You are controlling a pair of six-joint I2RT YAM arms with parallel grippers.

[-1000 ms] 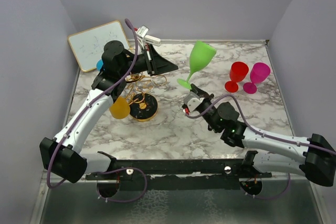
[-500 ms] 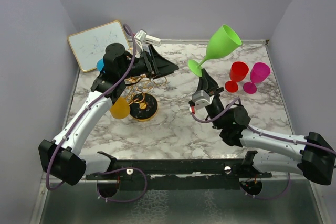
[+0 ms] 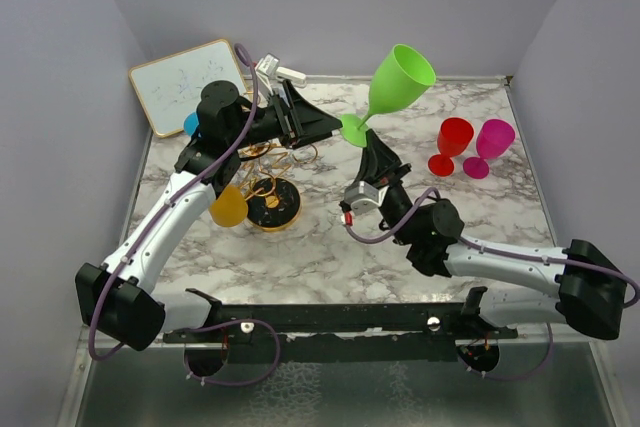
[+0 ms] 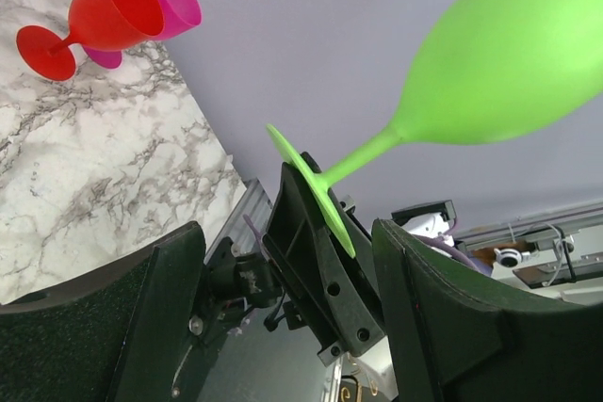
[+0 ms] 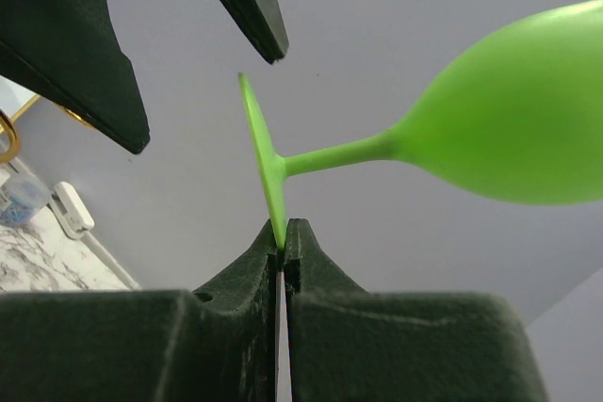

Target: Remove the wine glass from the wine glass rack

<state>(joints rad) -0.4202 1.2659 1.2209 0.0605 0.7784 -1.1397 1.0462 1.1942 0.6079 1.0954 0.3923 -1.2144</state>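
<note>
One jaw pair had just spread apart on the left end effector [image 4: 287, 225], while the right end effector [image 5: 283, 233] stayed clamped on the foot of the green wine glass [image 3: 400, 72], bowl raised above it, already clear of the wine glass rack [image 3: 272, 172].

I count four wine glasses with certainty. One green glass [image 3: 400, 77] is up in the air over the far middle of the table [image 3: 330, 242]. One red glass [image 3: 452, 137] and one pink glass [image 3: 493, 137] stand just beside each other near the far right corner. One orange glass [image 3: 228, 207] is at the left side of the rack [image 3: 277, 207].

There is one rack, toward the left edge, and one whiteboard [image 3: 185, 82] at the far left corner. One small blue thing [image 3: 189, 124] shows near it, mostly hidden, so I cannot tell if it is a fifth glass.

There are two robot arms, the left arm [image 3: 165, 222] and the right arm [image 3: 510, 265].
</note>
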